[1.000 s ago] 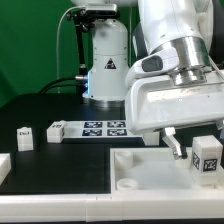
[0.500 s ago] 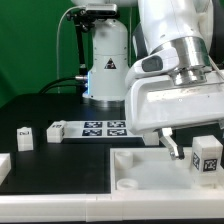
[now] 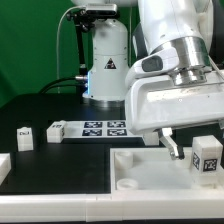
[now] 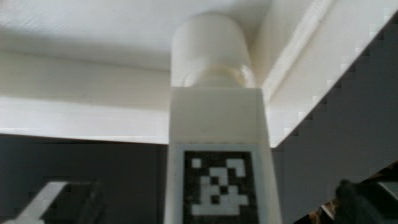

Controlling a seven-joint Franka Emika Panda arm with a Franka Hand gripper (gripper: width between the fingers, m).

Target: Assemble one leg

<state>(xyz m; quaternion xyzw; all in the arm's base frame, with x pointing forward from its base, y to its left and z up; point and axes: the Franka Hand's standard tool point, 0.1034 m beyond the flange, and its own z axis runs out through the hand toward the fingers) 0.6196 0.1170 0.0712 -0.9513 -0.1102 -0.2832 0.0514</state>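
One leg point(image 3: 207, 157), a small white block with a black-and-white tag, stands on the large white panel point(image 3: 140, 172) at the exterior view's right. My gripper point(image 3: 192, 150) hangs over it. One dark finger point(image 3: 175, 146) shows beside the leg with a gap; the other is hidden. In the wrist view the leg point(image 4: 221, 150) runs up the middle, its round peg end against the white panel point(image 4: 89, 90). The gripper point(image 4: 210, 205) is open, and its fingertips point(image 4: 50, 203) sit far out on both sides, clear of the leg.
Two more tagged legs point(image 3: 25, 133) point(image 3: 55, 128) lie on the black table at the exterior view's left. Another white part point(image 3: 3, 166) shows at the left edge. The marker board point(image 3: 102, 127) lies behind the panel. The arm's white base point(image 3: 106, 60) stands at the back.
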